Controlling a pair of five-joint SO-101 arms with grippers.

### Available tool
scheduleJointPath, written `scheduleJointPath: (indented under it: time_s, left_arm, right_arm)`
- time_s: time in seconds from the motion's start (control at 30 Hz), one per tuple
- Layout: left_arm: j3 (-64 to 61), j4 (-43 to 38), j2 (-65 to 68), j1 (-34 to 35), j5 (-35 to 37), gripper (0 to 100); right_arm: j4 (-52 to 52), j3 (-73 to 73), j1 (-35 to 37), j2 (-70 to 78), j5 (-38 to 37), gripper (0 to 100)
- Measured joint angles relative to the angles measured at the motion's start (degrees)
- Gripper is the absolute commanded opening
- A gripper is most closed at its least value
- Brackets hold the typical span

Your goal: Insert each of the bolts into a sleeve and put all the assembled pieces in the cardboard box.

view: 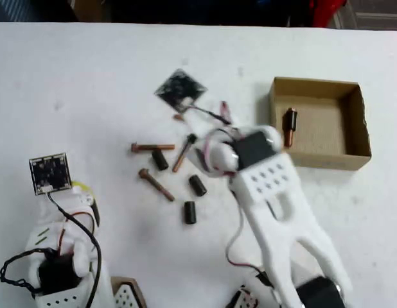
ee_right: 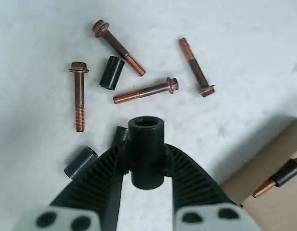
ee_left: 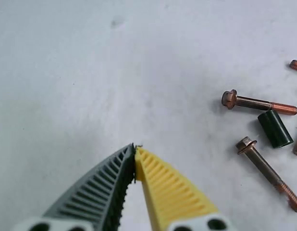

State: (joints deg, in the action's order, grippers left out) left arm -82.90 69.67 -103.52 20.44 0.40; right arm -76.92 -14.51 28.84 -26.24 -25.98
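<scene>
My right gripper (ee_right: 146, 144) is shut on an upright black sleeve (ee_right: 146, 153), held above the table with its bore facing up. Beyond it lie several copper bolts, among them one (ee_right: 145, 91) just past the sleeve and another (ee_right: 79, 95) off to the side. Loose black sleeves (ee_right: 112, 72) (ee_right: 80, 162) lie among them. The cardboard box (view: 351, 122) stands to the right of the right arm (view: 269, 183) and holds one assembled piece (view: 290, 126). My left gripper (ee_left: 135, 148) is shut on nothing, low over bare table, left of two bolts (ee_left: 259, 102) (ee_left: 268, 173) and a sleeve (ee_left: 275, 128).
The bolts (view: 152, 147) (view: 155, 184) and sleeves (view: 197, 185) (view: 189, 212) are scattered mid-table between the two arms. The left arm (view: 57, 269) sits at the front left. A cable (view: 79, 224) trails from its wrist camera.
</scene>
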Motion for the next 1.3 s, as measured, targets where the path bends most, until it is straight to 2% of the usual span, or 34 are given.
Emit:
scheduleJointPath:
  time_s: [0.13, 0.27, 0.37, 0.63, 0.9, 1.17, 1.3]
  left_arm:
    - [0.00, 0.00, 0.00, 0.00, -1.23, 2]
    - [0.00, 0.00, 0.00, 0.00, -10.11, 2]
    - [0.00, 0.00, 0.00, -0.79, -12.75, 2]
    - [0.00, 0.00, 0.00, -10.20, -13.80, 2]
    - [0.35, 0.00, 0.00, -10.90, -16.70, 2]
    - [6.07, 0.00, 0.00, -10.90, -16.88, 2]
    - [9.85, 0.00, 3.78, -10.90, -16.88, 2]
  right_arm:
    - [-1.05, -3.60, -3.43, -9.05, 0.00, 1.7]
    - [-1.05, -9.76, -5.54, -18.02, 0.00, 1.7]
    - [0.70, -15.65, -6.95, -24.62, 0.00, 1.7]
    - [7.65, -33.76, -8.09, -42.46, -0.09, 1.7]
    - [11.96, -45.10, -11.34, -54.68, -0.09, 1.6]
    - [15.03, -52.48, -13.45, -59.25, -0.09, 1.6]
    - [16.00, -54.07, -13.45, -61.01, 2.90, 1.6]
